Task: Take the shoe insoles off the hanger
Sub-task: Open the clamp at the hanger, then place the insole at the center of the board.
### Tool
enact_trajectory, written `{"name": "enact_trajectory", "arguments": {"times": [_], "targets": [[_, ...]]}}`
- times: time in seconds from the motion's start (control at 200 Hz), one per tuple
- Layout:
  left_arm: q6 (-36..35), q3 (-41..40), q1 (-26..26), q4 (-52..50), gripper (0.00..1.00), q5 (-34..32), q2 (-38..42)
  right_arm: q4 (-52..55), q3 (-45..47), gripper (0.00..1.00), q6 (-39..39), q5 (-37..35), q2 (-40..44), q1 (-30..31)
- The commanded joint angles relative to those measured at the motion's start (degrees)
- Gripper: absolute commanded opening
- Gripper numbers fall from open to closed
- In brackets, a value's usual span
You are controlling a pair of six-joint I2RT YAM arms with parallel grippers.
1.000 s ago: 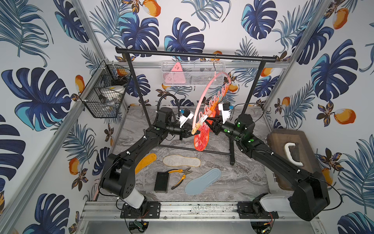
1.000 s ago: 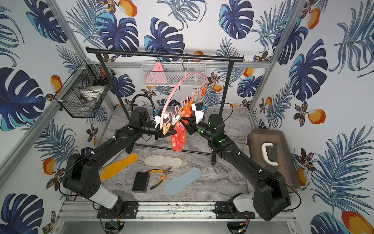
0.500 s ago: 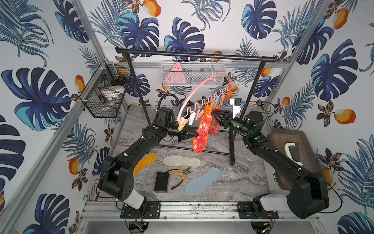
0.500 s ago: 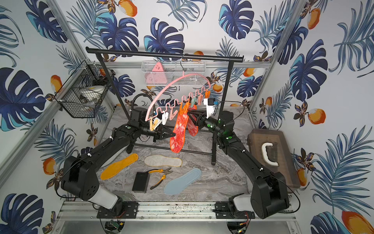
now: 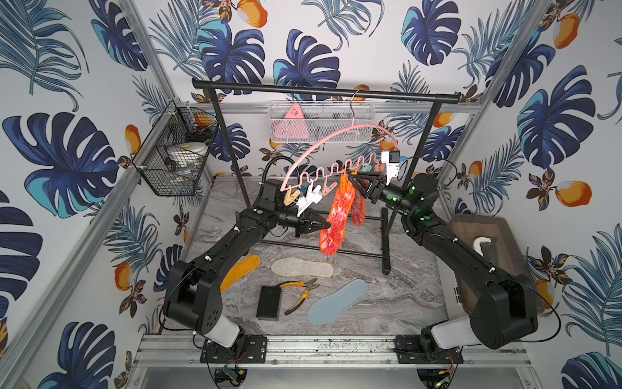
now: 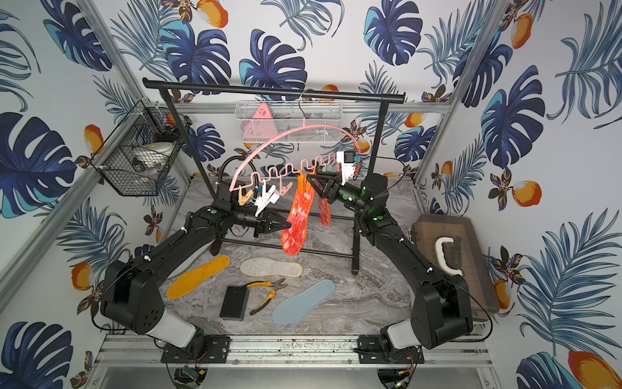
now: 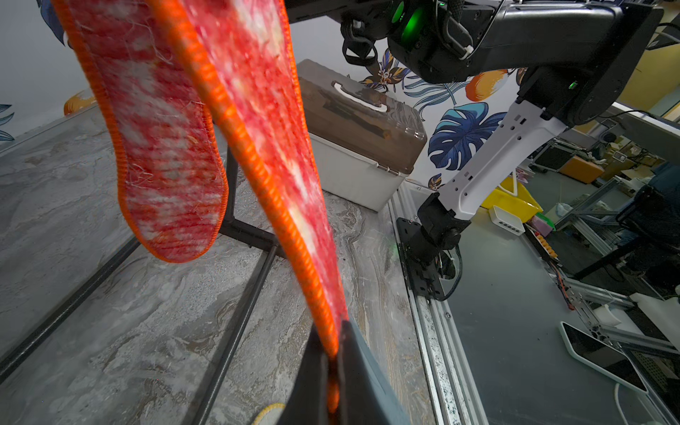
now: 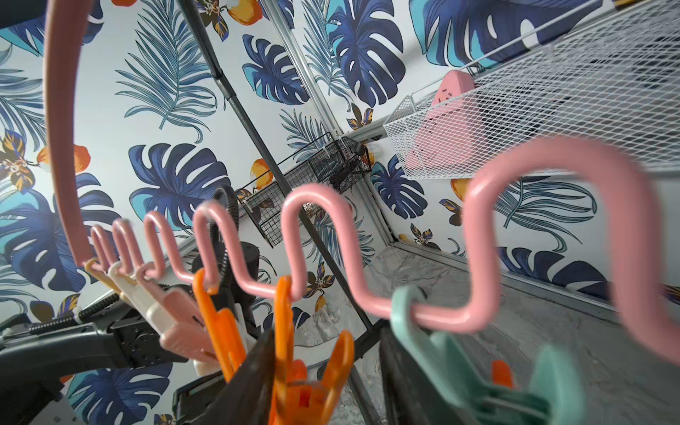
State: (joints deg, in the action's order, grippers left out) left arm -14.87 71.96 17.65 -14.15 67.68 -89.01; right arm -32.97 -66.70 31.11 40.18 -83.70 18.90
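Note:
The pink hanger (image 5: 336,134) (image 6: 316,125) (image 8: 312,198) hangs by its hook from the black rack. Two red-orange insoles dangle from pegs: a near one (image 5: 336,222) (image 6: 298,219) (image 7: 257,110) from orange pegs and a far one (image 5: 358,208) (image 7: 165,147) from a mint-green peg. My left gripper (image 5: 328,225) (image 7: 333,346) is shut on the near insole's edge. Up at the peg row, my right gripper (image 5: 353,178) (image 8: 327,331) stands open, its jaws either side of an orange peg (image 8: 294,368). On the table lie a yellow-orange insole (image 5: 240,272), a beige one (image 5: 302,267) and a light blue one (image 5: 338,301).
The black rack (image 5: 323,91) spans the back, its foot bars crossing the table under the insoles. Yellow-handled pliers (image 5: 301,293) and a black block (image 5: 269,303) lie at the front. A brown-lidded box (image 5: 488,242) sits right; wire baskets (image 5: 175,158) (image 5: 319,121) hang on the walls.
The hanger has swung round from edge-on to hanging broadside. My right gripper has opened wider and moved right and up to the peg row. The left stays shut on the insole.

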Motion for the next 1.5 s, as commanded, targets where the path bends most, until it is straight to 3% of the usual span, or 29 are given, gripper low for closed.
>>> {"name": "enact_trajectory", "arguments": {"times": [0.0, 0.19, 0.41, 0.575, 0.695, 0.771, 0.931, 1.126, 1.241, 1.496], "targets": [[-2.0, 0.3, 0.0, -0.7, 0.0, 1.6, 0.5, -4.5, -1.1, 0.47, 4.1, 0.6, -1.1, 0.0], [-2.1, 0.1, 0.1, -0.8, 0.0, 1.2, 0.7, -7.1, -2.0, 0.32, 7.6, 1.8, -3.0, 0.0], [-3.3, 0.0, 0.0, -2.3, 0.0, 0.4, 0.9, -7.8, -0.9, 0.23, 7.7, 1.4, -2.8, -0.1], [-12.0, -0.2, -0.1, -11.6, 0.0, -1.9, 0.9, -5.5, -1.3, 0.22, 6.5, 0.7, -2.6, -0.3], [-19.0, -0.5, -0.2, -19.2, 0.0, -6.2, 1.2, -4.0, -1.2, 0.32, 5.2, -0.2, -2.3, -0.3], [-23.0, -0.6, -0.7, -23.9, 0.0, -9.1, 1.3, -3.7, -0.4, 0.43, 5.0, -1.2, -2.0, -0.3], [-28.0, -2.6, -2.6, -30.7, 0.0, -12.9, 2.1, -4.5, 1.2, 0.44, 5.0, -1.9, -1.2, -0.3], [-27.7, -8.1, -2.9, -31.0, 0.0, -15.2, 6.8, -4.8, 7.5, 0.47, 5.2, -3.0, 1.2, -0.3], [-25.8, -11.0, -2.9, -29.5, 0.0, -14.0, 10.0, -4.6, 12.0, 0.52, 4.9, -2.9, 3.4, -0.3], [-22.8, -13.2, -2.9, -30.1, 0.0, -11.1, 12.6, 2.3, 22.8, 0.53, -0.5, 0.4, 11.3, 2.2]]}}
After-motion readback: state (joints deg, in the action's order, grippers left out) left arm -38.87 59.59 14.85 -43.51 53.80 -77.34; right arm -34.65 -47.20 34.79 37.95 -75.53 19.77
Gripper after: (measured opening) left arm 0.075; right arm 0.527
